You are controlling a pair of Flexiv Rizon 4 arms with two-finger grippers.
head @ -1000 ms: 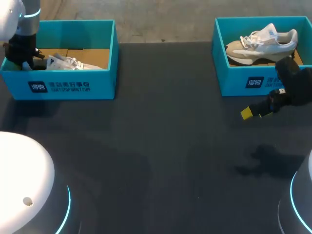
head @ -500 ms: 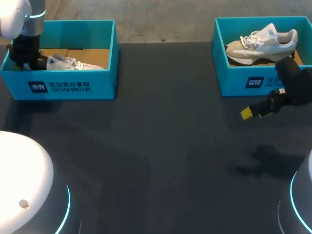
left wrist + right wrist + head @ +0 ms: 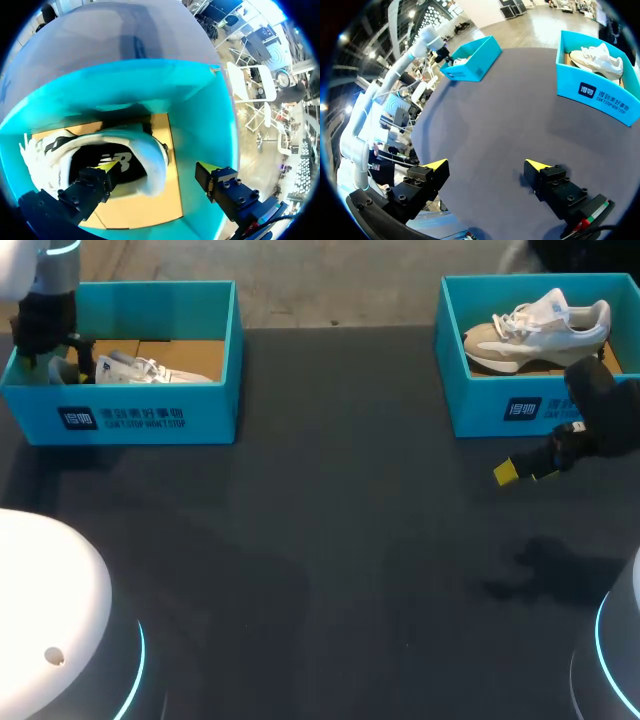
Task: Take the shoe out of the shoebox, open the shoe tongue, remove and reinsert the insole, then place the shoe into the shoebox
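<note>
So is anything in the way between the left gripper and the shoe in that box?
Nothing visible. The open left gripper hangs right above the heel of the shoe, one finger over its opening, the other outside the heel, near a wall of the box.

one overhead view, two wrist fisheyes
</note>
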